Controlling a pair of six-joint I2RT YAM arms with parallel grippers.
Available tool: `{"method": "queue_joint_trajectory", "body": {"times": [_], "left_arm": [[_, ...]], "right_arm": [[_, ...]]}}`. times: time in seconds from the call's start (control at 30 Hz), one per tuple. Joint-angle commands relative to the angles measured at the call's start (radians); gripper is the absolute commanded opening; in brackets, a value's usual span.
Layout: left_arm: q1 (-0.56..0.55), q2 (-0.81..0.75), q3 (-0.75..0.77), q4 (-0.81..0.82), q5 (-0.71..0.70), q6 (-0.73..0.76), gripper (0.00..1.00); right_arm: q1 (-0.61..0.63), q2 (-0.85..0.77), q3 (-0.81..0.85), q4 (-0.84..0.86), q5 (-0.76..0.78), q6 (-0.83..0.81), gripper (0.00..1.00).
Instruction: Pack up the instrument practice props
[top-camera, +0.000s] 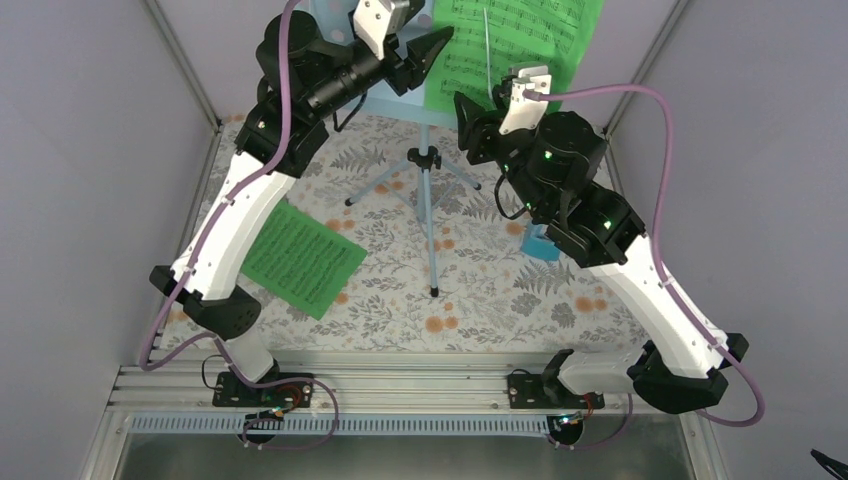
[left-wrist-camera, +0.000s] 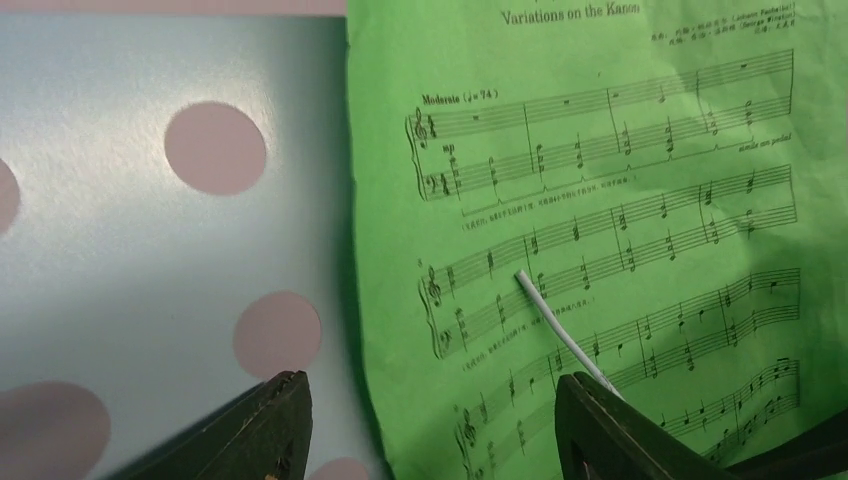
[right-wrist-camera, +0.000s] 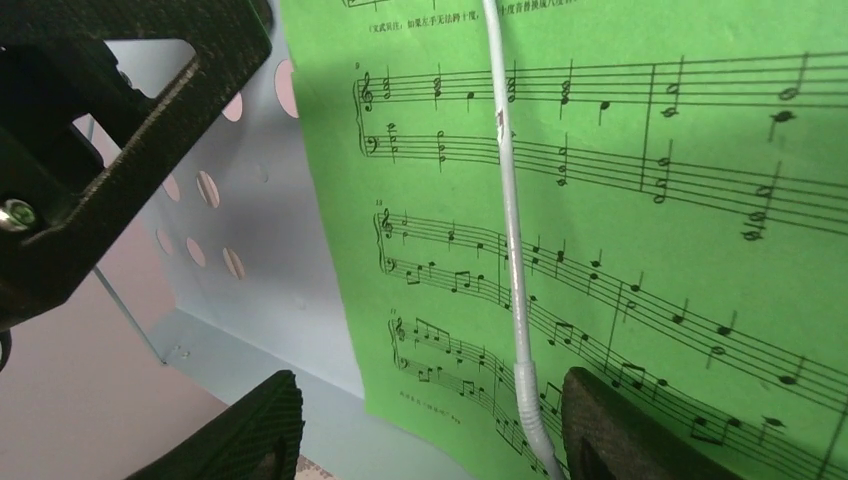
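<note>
The pale blue music stand (top-camera: 428, 165) stands at the back centre of the table on its tripod. A green sheet-music page (top-camera: 515, 40) leans on its hole-punched desk (left-wrist-camera: 150, 240), with a white wire arm (left-wrist-camera: 560, 335) across it. My left gripper (left-wrist-camera: 430, 385) is open, and its jaws straddle the page's left edge. My right gripper (right-wrist-camera: 435, 380) is also open, lower on the same page (right-wrist-camera: 600, 200), with the edge and the wire arm (right-wrist-camera: 510, 250) between its jaws. A second green page (top-camera: 300, 258) lies flat on the table at the left. The blue metronome (top-camera: 540, 245) peeks out beside my right arm.
A floral cloth (top-camera: 480, 290) covers the table. Grey walls (top-camera: 90, 150) close in on both sides and a metal rail (top-camera: 400, 385) runs along the near edge. The tripod legs (top-camera: 385, 185) spread over the middle. My left gripper's body (right-wrist-camera: 110, 150) fills the right wrist view's upper left.
</note>
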Motion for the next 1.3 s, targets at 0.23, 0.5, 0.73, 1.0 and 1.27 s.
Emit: {"method": "queue_joint_trajectory", "body": {"times": [0.23,0.5,0.73,1.0,1.27], "left_arm": [[-0.003,0.042,0.047,0.066,0.071,0.056,0.58],[-0.002,0.057,0.049,0.067,0.135,0.061,0.51],[-0.003,0.051,0.050,0.065,0.135,0.061,0.39],[-0.002,0.042,0.049,0.063,0.136,0.061,0.16],[-0.002,0.027,0.029,0.063,0.136,0.050,0.02]], "right_arm": [[-0.014,-0.004,-0.021,0.048,-0.006,-0.005,0.59],[-0.021,-0.006,-0.026,0.047,-0.006,-0.007,0.57],[-0.026,0.001,-0.027,0.057,-0.005,-0.017,0.52],[-0.032,0.012,-0.029,0.071,0.020,-0.044,0.38],[-0.036,0.035,-0.032,0.090,0.055,-0.089,0.15]]}}
